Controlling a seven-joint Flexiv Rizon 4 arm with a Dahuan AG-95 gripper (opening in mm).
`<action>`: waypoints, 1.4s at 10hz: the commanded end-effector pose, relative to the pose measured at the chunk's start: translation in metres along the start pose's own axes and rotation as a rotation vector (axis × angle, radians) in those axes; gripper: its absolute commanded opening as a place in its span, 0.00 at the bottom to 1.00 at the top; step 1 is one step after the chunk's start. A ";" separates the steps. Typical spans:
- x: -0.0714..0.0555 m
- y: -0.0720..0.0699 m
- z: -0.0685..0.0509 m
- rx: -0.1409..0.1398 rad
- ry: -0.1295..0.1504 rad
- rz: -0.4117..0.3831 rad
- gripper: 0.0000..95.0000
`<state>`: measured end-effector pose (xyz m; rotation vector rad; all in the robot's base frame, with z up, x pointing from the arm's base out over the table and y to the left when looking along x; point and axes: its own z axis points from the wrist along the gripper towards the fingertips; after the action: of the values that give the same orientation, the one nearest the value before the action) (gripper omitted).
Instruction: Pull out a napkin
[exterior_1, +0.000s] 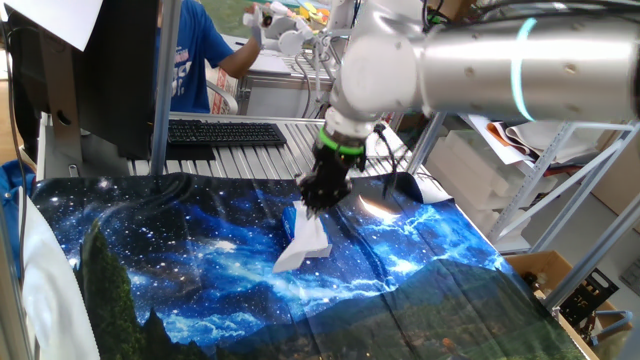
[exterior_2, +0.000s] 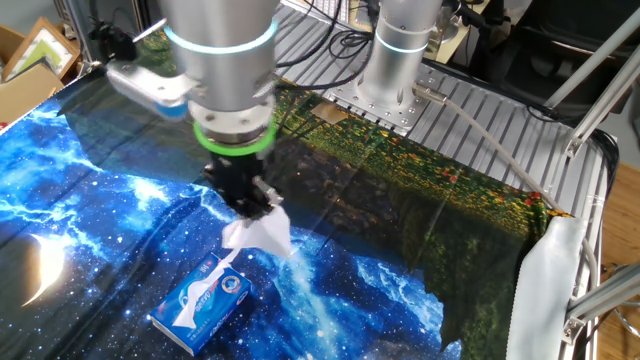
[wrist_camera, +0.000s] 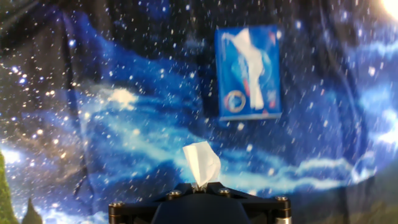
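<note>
We find the task essentially done: the napkin hangs clear of the blue tissue pack, which lies flat on the table with a further sheet showing at its slot. What remains, in our judgement, is only to set the napkin down or release it. The hand is clamped on the napkin's upper edge; the sheet dangles directly beneath the fingers, above the table and just beside the pack.
</note>
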<state>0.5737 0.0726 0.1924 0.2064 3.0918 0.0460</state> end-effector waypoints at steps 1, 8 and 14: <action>0.016 0.011 0.001 0.015 -0.001 0.040 0.00; 0.031 0.020 -0.002 0.080 0.067 0.133 0.80; 0.039 0.028 -0.002 0.067 0.080 0.199 0.80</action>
<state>0.5394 0.1051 0.1938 0.5342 3.1416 -0.0470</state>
